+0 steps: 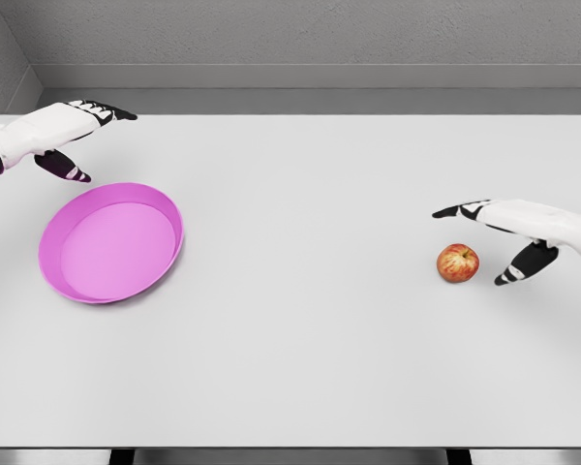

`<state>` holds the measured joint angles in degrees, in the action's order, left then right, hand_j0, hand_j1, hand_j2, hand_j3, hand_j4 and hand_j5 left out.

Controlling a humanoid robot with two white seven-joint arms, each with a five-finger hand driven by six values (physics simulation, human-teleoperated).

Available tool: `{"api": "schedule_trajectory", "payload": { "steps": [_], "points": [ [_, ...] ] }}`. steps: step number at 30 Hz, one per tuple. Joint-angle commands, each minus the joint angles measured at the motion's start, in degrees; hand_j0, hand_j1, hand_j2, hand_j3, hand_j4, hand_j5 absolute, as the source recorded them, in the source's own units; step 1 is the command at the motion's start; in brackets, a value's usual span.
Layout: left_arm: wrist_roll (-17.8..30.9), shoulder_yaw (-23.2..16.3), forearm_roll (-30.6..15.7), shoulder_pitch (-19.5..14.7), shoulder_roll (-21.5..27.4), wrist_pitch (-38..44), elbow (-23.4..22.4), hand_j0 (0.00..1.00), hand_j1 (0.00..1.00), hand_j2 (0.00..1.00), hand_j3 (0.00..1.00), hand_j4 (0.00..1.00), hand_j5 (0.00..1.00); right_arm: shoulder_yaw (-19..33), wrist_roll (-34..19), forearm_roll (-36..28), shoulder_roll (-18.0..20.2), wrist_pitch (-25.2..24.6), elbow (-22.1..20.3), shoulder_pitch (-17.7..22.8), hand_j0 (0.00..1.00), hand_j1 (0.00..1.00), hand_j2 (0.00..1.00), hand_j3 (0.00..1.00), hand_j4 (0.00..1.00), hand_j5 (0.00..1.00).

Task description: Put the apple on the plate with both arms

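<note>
1. At the far left your left hand hovers over the table's back corner, fingers stretched out flat, thumb hanging below, holding nothing. It sits just behind the plate and is not touching it.
2. The pink plate lies flat on the left half of the table, with nothing in it.
3. The apple rests upright on the right side, well apart from the plate.
4. Your right hand is beside the apple, just to its right: fingers extended above and past it, thumb dropped low, spread wide and gripping nothing.
5. By my reading you are at the reach step; the grasp is not yet made.
6. Next, I would bring the right hand down around the apple and close on it, then steady the plate with the left.
</note>
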<state>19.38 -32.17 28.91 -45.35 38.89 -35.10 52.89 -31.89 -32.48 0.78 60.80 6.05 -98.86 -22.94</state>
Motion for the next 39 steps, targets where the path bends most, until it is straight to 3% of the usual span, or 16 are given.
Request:
{"api": "schedule_trajectory", "payload": {
  "steps": [1,15,16,19,24,39],
  "points": [
    [-0.04,0.09,-0.35,0.0,0.05,0.1,0.02,1.0,1.0,1.0,1.0,1.0,1.0,-2.83,-1.18,-0.08,-1.03,-1.91,1.13,-0.18,1.0,1.0,1.0,1.0,1.0,1.0],
    [0.04,0.18,-0.17,0.0,0.05,0.1,0.02,1.0,1.0,1.0,1.0,1.0,1.0,-6.26,-2.41,-0.08,-2.52,-2.71,3.68,-2.64,0.99,0.99,0.99,0.99,0.99,0.99],
    [0.04,0.18,-0.17,0.0,0.05,0.1,0.02,1.0,1.0,1.0,1.0,1.0,1.0,-6.26,-2.5,-0.08,-2.52,-2.62,3.68,-2.64,0.92,0.92,0.92,0.92,0.92,0.92],
    [0.04,0.26,-0.26,0.0,0.05,0.1,0.02,1.0,1.0,1.0,1.0,1.0,1.0,-6.26,-2.52,-0.08,-2.52,-2.44,3.59,-2.64,0.58,0.58,0.58,0.58,0.58,0.58],
    [0.13,0.26,-0.08,0.0,0.05,0.1,0.02,1.0,1.0,1.0,1.0,1.0,1.0,-6.26,-2.52,-0.08,-2.52,-2.44,3.59,-2.55,0.43,0.43,0.43,0.43,0.43,0.43],
    [0.13,0.26,-0.17,0.09,0.13,0.1,0.11,1.0,1.0,1.0,1.0,1.0,1.0,-5.38,-2.52,-0.08,-2.26,-2.27,1.13,-4.75,0.43,0.43,0.43,0.43,0.43,0.43]
  ]
}}
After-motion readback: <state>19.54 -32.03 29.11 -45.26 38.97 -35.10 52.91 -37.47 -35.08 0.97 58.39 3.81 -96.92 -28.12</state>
